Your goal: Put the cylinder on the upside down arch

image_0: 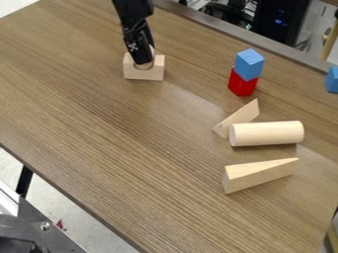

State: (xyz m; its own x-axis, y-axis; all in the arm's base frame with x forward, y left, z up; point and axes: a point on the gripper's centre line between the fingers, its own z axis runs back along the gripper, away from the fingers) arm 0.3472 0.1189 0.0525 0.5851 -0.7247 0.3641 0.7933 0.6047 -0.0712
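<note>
The robot's arm (134,10) is matt black, with a broad, smooth, rounded section farther from the black gripper (143,63) and a narrower, angular casing bearing small whitish marks (133,46) nearer it.

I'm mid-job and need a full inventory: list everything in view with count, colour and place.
Cylinders: two, pale wood, one lying right of centre, one in the gripper at the arch
Arch: one, pale wood, upper left, under the gripper
Wedges: two, pale wood, one on each side of the right-hand cylinder
Blue blocks: two, one on the red block, one at the right edge
Red block: one, upper right
Table: one, brown, beneath all these
Arm: one, black, from the top edge
Gripper: one, black, at the arch
</note>
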